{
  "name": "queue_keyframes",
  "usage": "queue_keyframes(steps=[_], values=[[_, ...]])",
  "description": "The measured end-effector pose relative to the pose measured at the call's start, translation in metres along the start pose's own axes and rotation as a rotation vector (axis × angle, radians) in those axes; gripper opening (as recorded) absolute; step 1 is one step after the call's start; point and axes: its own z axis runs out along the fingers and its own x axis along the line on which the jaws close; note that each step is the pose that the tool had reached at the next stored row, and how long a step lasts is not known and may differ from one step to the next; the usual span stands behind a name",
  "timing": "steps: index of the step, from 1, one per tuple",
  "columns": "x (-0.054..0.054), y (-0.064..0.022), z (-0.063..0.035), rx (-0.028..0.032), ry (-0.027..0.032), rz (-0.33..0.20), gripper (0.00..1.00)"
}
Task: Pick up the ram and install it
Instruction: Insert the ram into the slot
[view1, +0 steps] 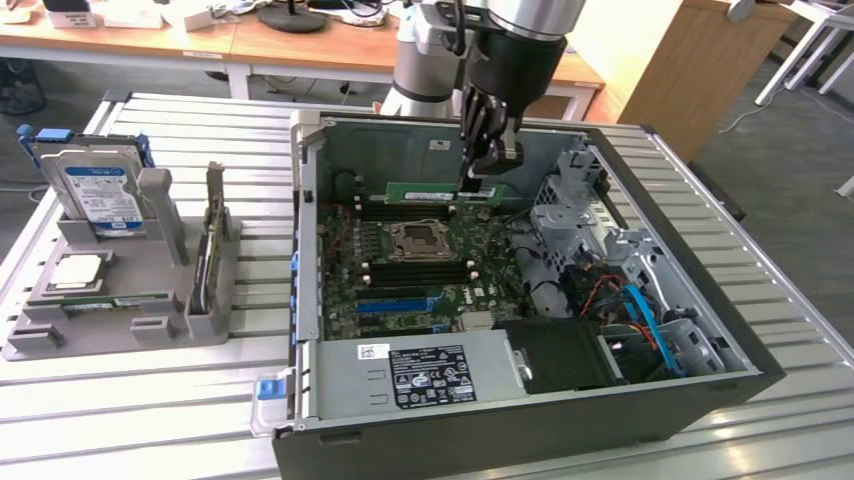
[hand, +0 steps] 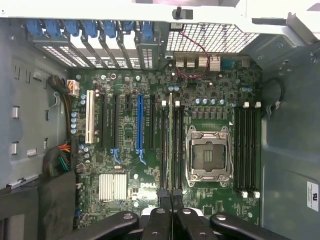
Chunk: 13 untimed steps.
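Note:
The ram (view1: 427, 190) is a long green stick held level in my gripper (view1: 483, 178), which is shut on its right end. It hangs well above the black memory slots (view1: 407, 212) on the near side of the CPU socket (view1: 416, 240), inside the open computer case (view1: 307, 240). In the wrist view the ram (hand: 171, 145) shows edge-on as a thin line between two black slots, running from my gripper (hand: 171, 202) beside the CPU socket (hand: 207, 155). Its lower edge touches no slot.
A grey holder (view1: 134, 330) on the exterior view's left carries a blue-labelled hard drive (view1: 96, 190), a silver CPU chip (view1: 78, 272) and an upright card (view1: 211, 240). The power supply (view1: 414, 375), blue cables (view1: 641, 310) and drive cage (view1: 574, 200) crowd the case.

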Motion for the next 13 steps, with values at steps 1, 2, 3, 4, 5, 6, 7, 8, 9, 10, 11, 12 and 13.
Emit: queue_keyframes(steps=[1, 2, 3, 4, 5, 6, 7, 8, 9, 10, 11, 12, 13], values=[[0.0, 0.0, 0.0005, 0.0, 0.0, 0.0, 0.12], [0.0, 0.0, 0.0009, -0.0001, 0.0, 0.0, 0.12], [0.0, 0.0, 0.0014, 0.0, -0.0001, 0.0, 0.12], [0.0, -0.0001, 0.0019, 0.0, 0.0, 0.0, 0.12], [0.0, -0.0001, 0.0024, 0.0, 0.0, 0.0, 0.12], [0.0001, -0.0001, 0.0029, 0.0, 0.0, 0.0, 0.12], [0.0001, -0.0001, 0.0034, 0.0, 0.0, 0.0, 0.12], [0.0001, -0.0001, 0.0035, 0.0, 0.0001, 0.0, 0.12], [0.0001, -0.0001, 0.0035, -0.0001, 0.0001, 0.0, 0.12], [0.0001, -0.0001, 0.0035, -0.0001, 0.0001, 0.0, 0.12], [0.0001, -0.0001, 0.0035, 0.0, 0.0001, 0.0, 0.12], [0.0001, -0.0001, 0.0035, 0.0, 0.0, 0.0, 0.12], [0.0001, -0.0001, 0.0036, 0.0, -0.0001, 0.0, 0.12]])
